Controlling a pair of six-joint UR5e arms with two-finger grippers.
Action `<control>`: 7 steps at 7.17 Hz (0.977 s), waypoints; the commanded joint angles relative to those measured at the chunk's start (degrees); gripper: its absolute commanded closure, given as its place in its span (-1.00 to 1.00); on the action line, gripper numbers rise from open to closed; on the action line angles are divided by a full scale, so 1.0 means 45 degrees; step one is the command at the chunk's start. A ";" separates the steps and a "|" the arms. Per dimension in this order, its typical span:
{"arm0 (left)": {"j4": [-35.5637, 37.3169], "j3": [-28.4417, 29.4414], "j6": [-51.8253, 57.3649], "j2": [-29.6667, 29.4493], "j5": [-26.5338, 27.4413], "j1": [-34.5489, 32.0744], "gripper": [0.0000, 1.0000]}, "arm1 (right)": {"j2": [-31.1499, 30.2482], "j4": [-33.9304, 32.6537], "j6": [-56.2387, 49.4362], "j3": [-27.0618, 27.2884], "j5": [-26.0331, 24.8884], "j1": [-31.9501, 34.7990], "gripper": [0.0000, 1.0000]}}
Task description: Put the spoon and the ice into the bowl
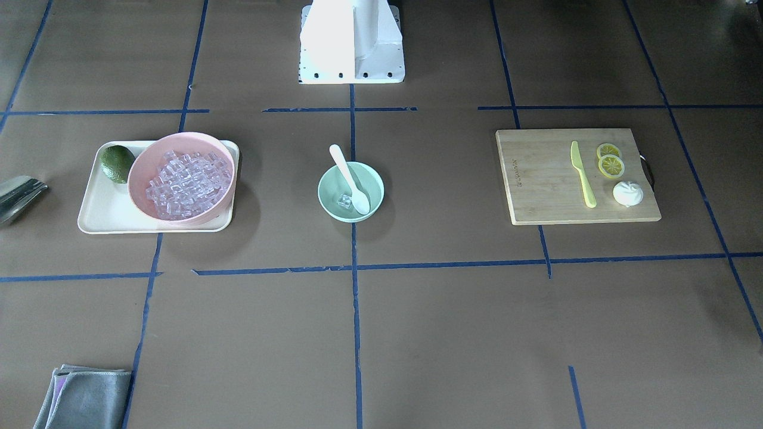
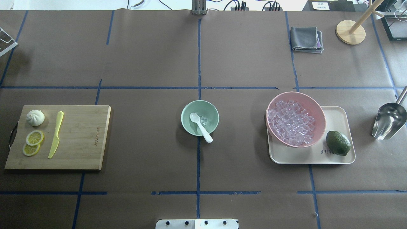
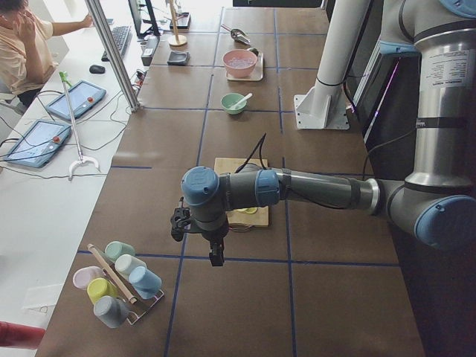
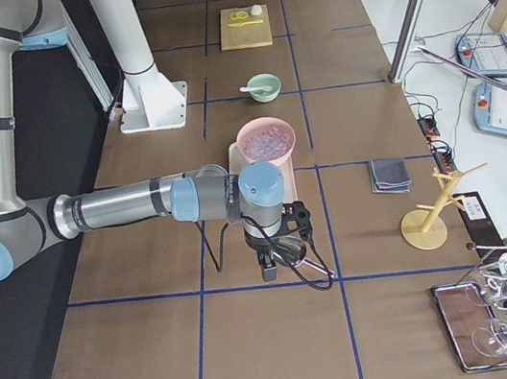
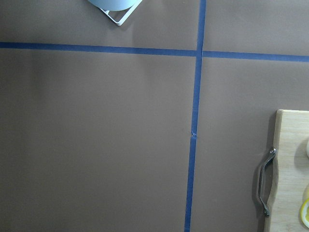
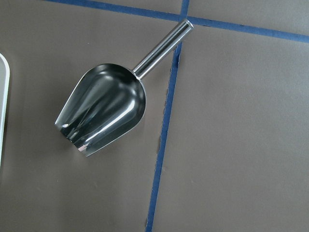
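The mint-green bowl (image 2: 184,115) stands at the table's middle and also shows in the front view (image 1: 331,205). The white spoon (image 2: 205,134) lies in it, scoop down inside and handle over the rim; it shows in the front view too (image 1: 344,168). One clear ice cube (image 2: 203,121) sits in the bowl beside the scoop (image 1: 344,201). My left gripper (image 3: 216,256) hangs over the table's left end, far from the bowl; it is open. My right gripper (image 4: 267,270) hangs over the metal scoop at the right end; it is open.
A pink bowl (image 2: 313,102) full of ice cubes and a green avocado (image 2: 338,143) sit on a cream tray (image 2: 337,115). A metal scoop (image 6: 104,113) lies right of it. A cutting board (image 2: 79,136) holds a yellow knife (image 2: 55,135), lemon slices and a bun. A grey cloth (image 2: 306,38) lies far right.
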 commanded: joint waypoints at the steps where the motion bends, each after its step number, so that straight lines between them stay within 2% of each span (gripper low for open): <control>1: -0.0025 0.0001 0.0001 0.0101 0.0018 0.0020 -1.00 | 0.0000 -0.0017 0.0125 0.0010 0.0064 -0.0001 -0.99; 2: -0.0063 -0.0057 -0.0018 0.0180 -0.0001 0.0020 -1.00 | 0.0000 -0.0017 0.0203 -0.0029 0.0084 -0.0001 -0.99; 4: -0.0025 -0.0115 -0.1144 0.0200 -0.0798 0.0020 -1.00 | 0.0000 -0.0017 0.0204 -0.0087 0.0026 -0.0001 -0.99; 5: -0.0470 -0.0136 -0.0881 0.0548 -0.0724 0.0039 -1.00 | 0.0000 -0.0017 0.0204 -0.0107 0.0026 -0.0001 -0.99; 7: -0.2090 0.0779 -0.0955 0.0552 -0.0685 0.0039 -1.00 | -0.0020 -0.0017 0.0204 -0.0185 0.0045 -0.0001 -0.99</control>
